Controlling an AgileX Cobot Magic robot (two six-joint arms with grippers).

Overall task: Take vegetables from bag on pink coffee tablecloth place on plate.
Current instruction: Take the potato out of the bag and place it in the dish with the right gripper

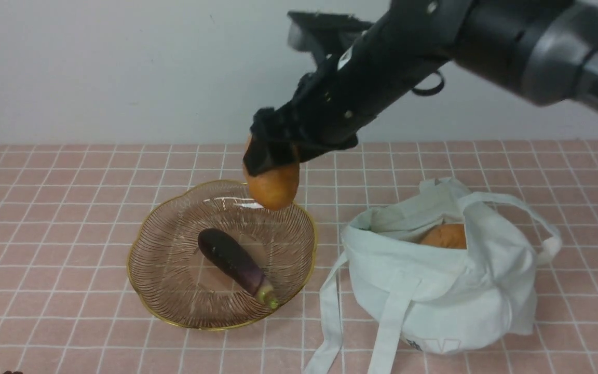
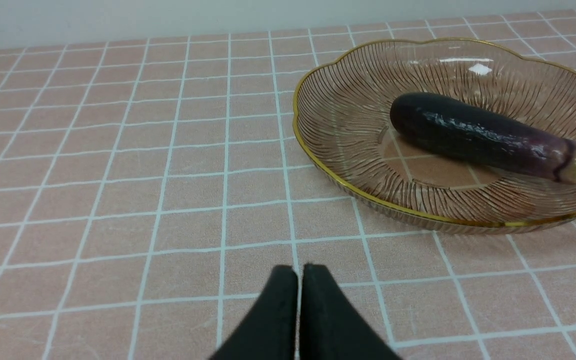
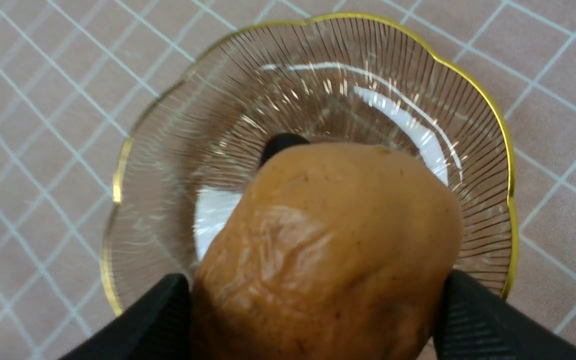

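My right gripper (image 1: 270, 156) is shut on an orange-brown vegetable (image 1: 274, 188) and holds it in the air above the far rim of the glass plate (image 1: 174, 317). In the right wrist view the vegetable (image 3: 328, 250) fills the space between both fingers (image 3: 473, 320), with the plate (image 3: 483, 165) below. A dark purple eggplant (image 1: 236, 262) lies in the plate. A second orange-brown vegetable (image 1: 444, 236) shows inside the open white bag (image 1: 434, 280) on the right. My left gripper (image 2: 300, 280) is shut and empty, low over the pink tablecloth (image 2: 118, 175) near the plate (image 2: 318, 165).
The bag's long white straps (image 1: 330, 322) trail onto the cloth toward the front edge, between bag and plate. A pale wall (image 1: 122, 67) runs behind the table. The right arm (image 1: 486, 36) reaches across from the upper right above the bag.
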